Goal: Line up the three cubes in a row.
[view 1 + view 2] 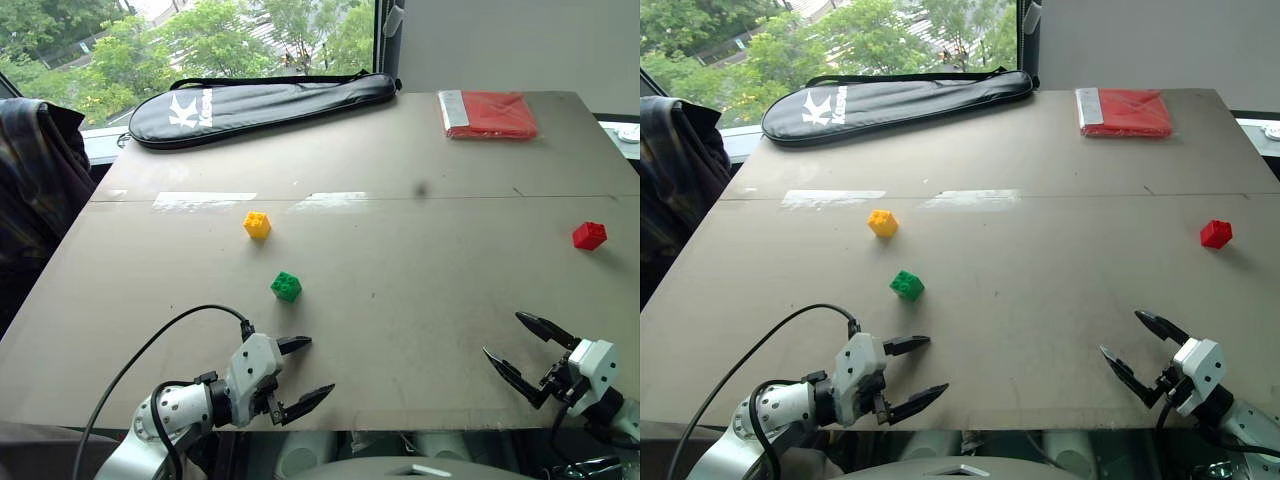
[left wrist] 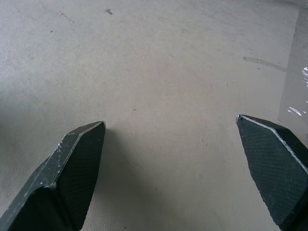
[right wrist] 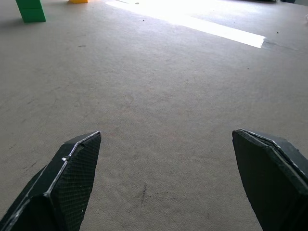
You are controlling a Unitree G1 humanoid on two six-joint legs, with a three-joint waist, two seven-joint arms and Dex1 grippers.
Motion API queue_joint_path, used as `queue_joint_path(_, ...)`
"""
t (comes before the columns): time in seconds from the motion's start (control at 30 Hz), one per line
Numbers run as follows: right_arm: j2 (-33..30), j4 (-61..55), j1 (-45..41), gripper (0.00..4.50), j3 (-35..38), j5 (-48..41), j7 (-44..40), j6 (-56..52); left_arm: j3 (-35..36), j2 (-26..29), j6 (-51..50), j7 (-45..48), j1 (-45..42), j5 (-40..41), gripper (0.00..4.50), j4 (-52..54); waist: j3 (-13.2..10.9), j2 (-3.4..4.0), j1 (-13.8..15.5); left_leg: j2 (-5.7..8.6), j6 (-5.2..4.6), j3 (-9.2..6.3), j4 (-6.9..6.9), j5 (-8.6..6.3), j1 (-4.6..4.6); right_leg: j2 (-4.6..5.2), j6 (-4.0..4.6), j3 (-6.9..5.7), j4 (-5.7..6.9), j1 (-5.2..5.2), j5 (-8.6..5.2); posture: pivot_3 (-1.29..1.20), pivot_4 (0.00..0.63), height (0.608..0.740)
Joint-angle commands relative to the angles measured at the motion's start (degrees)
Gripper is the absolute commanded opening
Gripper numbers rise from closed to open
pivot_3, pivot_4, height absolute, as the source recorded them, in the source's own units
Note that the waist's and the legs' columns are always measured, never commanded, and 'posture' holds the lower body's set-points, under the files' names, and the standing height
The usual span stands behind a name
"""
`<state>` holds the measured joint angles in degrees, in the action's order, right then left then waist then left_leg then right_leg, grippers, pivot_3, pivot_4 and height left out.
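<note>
Right now both the left gripper (image 1: 301, 373) and right gripper (image 1: 518, 347) are wide open, holding nothing. But the red cube (image 1: 589, 235) sits far from the yellow cube (image 1: 257, 224) and green cube (image 1: 286, 286), so a clumsy reach may knock it off the table (image 1: 420, 150).

Matt table (image 1: 400, 300) — glossy plastic cubes (image 1: 286, 286)

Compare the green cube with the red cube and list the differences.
The green cube lies left of centre, close to the left gripper; the red cube sits far right, near the table edge. The green cube has the yellow cube nearby; the red cube stands alone. Both are small studded bricks, untouched.
</note>
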<state>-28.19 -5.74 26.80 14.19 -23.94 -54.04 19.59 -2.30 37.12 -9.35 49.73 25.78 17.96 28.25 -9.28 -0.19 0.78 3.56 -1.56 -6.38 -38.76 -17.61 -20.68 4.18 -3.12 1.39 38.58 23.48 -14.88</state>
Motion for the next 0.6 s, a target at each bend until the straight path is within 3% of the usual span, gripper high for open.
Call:
queue_joint_path(0.03, -0.51, 0.32, -1.01, 4.50, 0.01, -0.39, -0.70, 0.71, 0.00, -1.13, 1.31, -0.58, 0.67, -0.48, 4.45, -3.58, 0.00, 0.00, 0.00, 0.00, 0.00, 0.00, 0.00, 0.00, 0.00, 0.00, 0.00, 0.00, 0.00, 0.00, 0.00, 0.00, 0.150, 0.701)
queue_joint_path(0.3, -0.06, 0.92, -1.31, 4.50, 0.18, 0.06, -0.29, 0.54, -1.05, -4.18, 14.82, 2.48, -1.03, -2.53, 4.45, -18.88, 0.29, 0.47, 0.03, -0.02, 0.03, -0.01, 0.00, 0.02, 0.06, -0.02, -0.08, -0.02, 0.04, -0.21, -0.08, 0.00, 0.150, 0.701)
queue_joint_path(0.6, 0.43, 0.31, -1.00, 4.50, -0.09, 0.71, 1.09, 0.19, -1.68, -4.07, 15.43, 2.69, -3.25, -1.78, 4.45, -19.86, 0.35, 0.56, -0.04, -0.21, 0.14, 0.01, 0.01, 0.10, 0.28, -0.07, -0.02, -0.16, 0.27, -0.47, -0.06, 0.00, 0.150, 0.701)
